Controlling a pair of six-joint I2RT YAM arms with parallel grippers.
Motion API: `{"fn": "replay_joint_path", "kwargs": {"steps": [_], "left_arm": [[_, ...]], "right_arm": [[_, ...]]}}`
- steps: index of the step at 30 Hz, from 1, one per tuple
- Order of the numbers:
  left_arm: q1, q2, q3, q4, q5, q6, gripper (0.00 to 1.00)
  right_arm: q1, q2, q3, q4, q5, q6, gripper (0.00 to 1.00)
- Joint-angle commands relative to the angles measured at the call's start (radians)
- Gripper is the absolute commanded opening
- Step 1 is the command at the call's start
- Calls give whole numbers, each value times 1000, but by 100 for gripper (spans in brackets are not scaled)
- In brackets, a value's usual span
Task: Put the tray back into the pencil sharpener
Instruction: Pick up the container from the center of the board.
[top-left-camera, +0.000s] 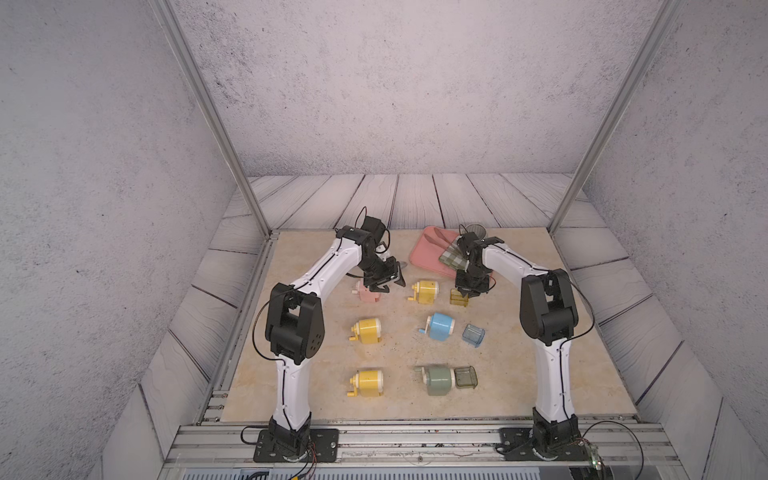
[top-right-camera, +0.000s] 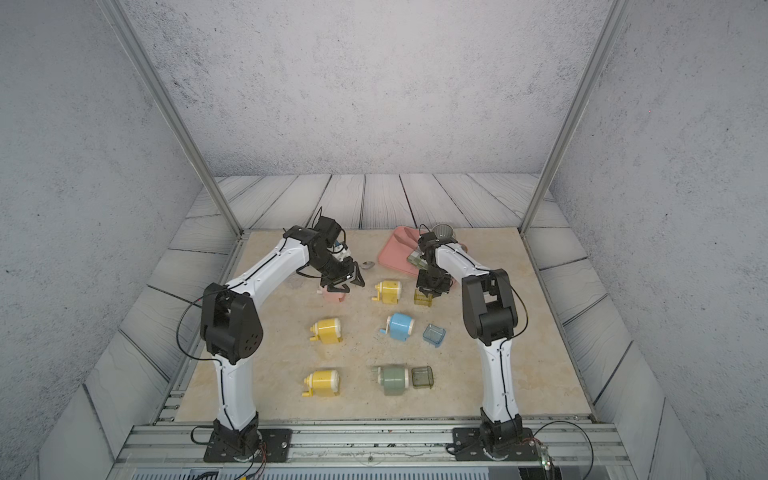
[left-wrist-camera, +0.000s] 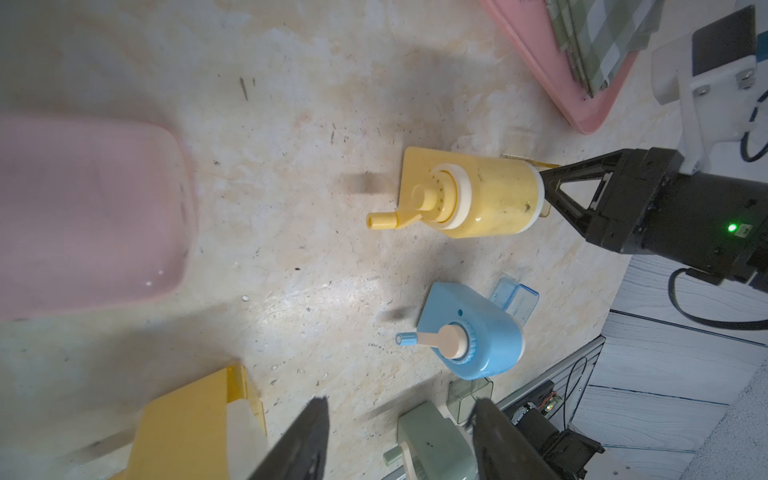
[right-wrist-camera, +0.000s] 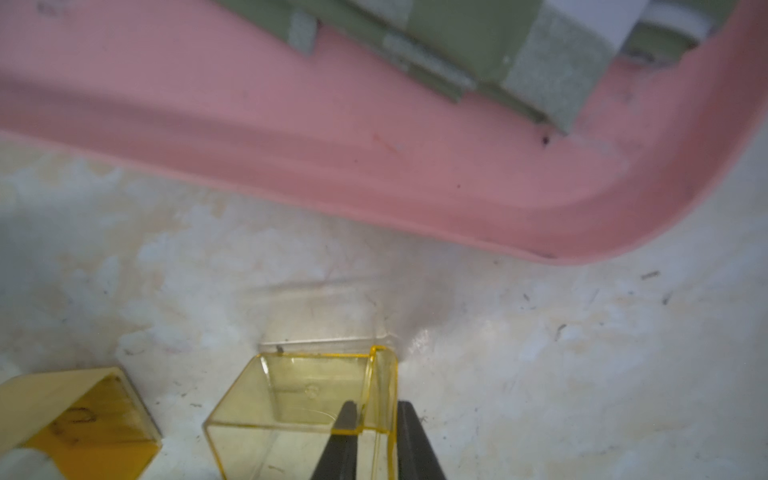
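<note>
**While the right arm closes on the yellow tray, the left hangs open**

Where the yellow tray (top-left-camera: 459, 298) stands on the table (top-left-camera: 519, 353), it is just beside the back end of the yellow pencil sharpener (top-left-camera: 426, 291), outside it and not slotted in. The right gripper (right-wrist-camera: 376, 409) is closing on the tray's end wall: one jaw sits inside the clear yellow box, the other outside, not yet pressed together on the plastic.

As for writing, little can be read. A small round moulded mark (right-wrist-camera: 309, 390) shows on the tray's floor, and a dark scrawl (right-wrist-camera: 77, 417) sits on the amber face of the sharpener beside it. Both are too faint to make out.

The left gripper (left-wrist-camera: 399, 403) hangs above the pink sharpener (top-left-camera: 368, 293), its jaws spread with nothing between them.

Behind the right gripper lies a pink platter (top-left-camera: 424, 253) bearing a checked cloth (top-left-camera: 451, 255). No label shows on either.
</note>
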Motion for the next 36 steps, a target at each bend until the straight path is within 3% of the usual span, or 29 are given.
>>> {"fn": "replay_joint_path", "kwargs": {"steps": [1,13,19,36], "left_arm": [[1,-18,0,-11,11,15,59],[0,34,46,12,28,2,59],[-6,88,65,109,70,-61,62],[-33,231,182,150,46,-53,68]], "right_arm": [[-5,-7,1,-3,-1,2,17],[-5,-33,19,-49,33,-43,3],[-6,-39,71,-122,47,-78,2],[6,61,241,-274,7,-110,2]]}}
